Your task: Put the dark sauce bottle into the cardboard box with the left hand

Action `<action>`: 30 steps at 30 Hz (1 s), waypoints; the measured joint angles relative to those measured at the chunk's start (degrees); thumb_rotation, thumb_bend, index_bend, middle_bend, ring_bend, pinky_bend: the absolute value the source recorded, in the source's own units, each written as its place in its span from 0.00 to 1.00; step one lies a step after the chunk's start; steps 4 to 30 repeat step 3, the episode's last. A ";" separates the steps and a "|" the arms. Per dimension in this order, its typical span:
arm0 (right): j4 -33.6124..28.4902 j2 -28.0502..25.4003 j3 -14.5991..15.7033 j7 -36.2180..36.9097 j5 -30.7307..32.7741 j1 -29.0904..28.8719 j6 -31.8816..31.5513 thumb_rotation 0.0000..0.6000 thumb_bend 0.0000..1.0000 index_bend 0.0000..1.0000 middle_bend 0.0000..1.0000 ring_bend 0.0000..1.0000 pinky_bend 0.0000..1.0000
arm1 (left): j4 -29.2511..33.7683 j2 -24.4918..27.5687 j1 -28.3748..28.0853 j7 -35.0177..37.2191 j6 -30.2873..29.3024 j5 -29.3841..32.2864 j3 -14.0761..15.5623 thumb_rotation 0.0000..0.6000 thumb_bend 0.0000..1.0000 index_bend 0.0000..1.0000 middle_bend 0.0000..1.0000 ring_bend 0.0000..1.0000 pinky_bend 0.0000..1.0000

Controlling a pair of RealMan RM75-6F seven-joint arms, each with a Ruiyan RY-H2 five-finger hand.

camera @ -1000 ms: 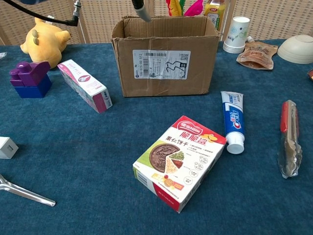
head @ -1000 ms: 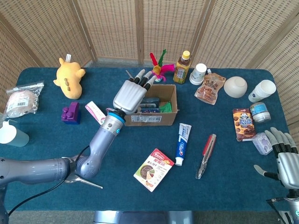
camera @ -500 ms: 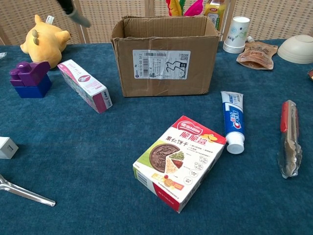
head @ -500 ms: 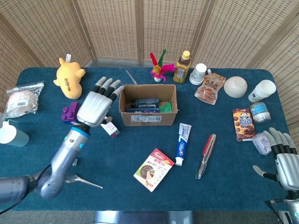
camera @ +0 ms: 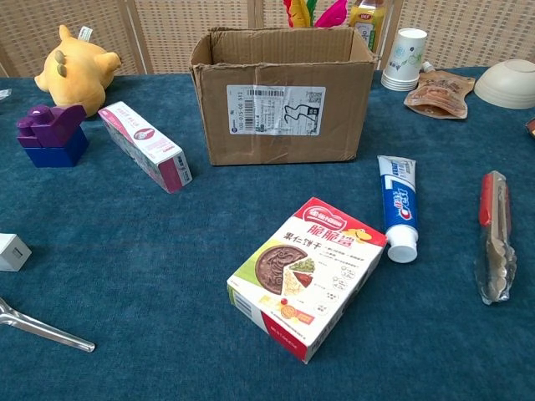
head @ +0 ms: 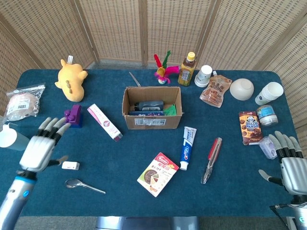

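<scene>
A: State the position of the task item.
B: The dark sauce bottle (head: 149, 105) lies on its side inside the cardboard box (head: 152, 122), against the far wall. Only the head view shows this.

A: What does the chest view show of the box?
B: Its front wall (camera: 280, 113) with the printed label and the open top. The interior is hidden, so the bottle cannot be seen there.

A: Report the hands.
B: Both appear in the head view only. The left hand (head: 39, 148) hovers over the near-left part of the worktop (head: 120, 158), fingers apart, holding nothing. A small white block (head: 70, 165) lies just beside it, and a metal spoon (head: 84, 185) is nearer the front edge. The right hand (head: 291, 163) is at the near-right edge, fingers apart, empty.

A: What does the chest view add?
B: A close look at the snack box (camera: 306, 274), the toothpaste tube (camera: 396, 207) and the pink carton (camera: 144, 145) in front of the box.

A: Change against the earlier frames?
B: One second ago the left hand was over the box opening. Half a second ago it was left of the box, above the pink carton. It has now withdrawn to the near-left corner. The right hand has stayed in place.
</scene>
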State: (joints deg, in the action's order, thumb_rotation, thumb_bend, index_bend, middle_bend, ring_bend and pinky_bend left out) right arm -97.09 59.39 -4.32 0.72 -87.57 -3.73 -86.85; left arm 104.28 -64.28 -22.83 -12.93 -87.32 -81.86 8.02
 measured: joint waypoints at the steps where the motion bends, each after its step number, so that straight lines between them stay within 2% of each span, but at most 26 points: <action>1: -0.04 0.05 0.01 -0.17 -0.03 0.01 -0.05 1.00 0.00 0.00 0.00 0.00 0.00 | -0.39 0.31 1.67 1.54 -1.30 -1.27 1.11 1.00 0.11 0.12 0.00 0.00 0.03; 3: -0.10 0.13 0.05 -0.49 -0.09 0.06 -0.15 1.00 0.00 0.00 0.00 0.00 0.00 | -0.76 0.79 3.77 3.22 -2.67 -2.43 2.15 1.00 0.11 0.12 0.00 0.00 0.02; 30: -0.10 0.13 0.05 -0.49 -0.09 0.06 -0.15 1.00 0.00 0.00 0.00 0.00 0.00 | -0.76 0.79 3.77 3.22 -2.67 -2.43 2.15 1.00 0.11 0.12 0.00 0.00 0.02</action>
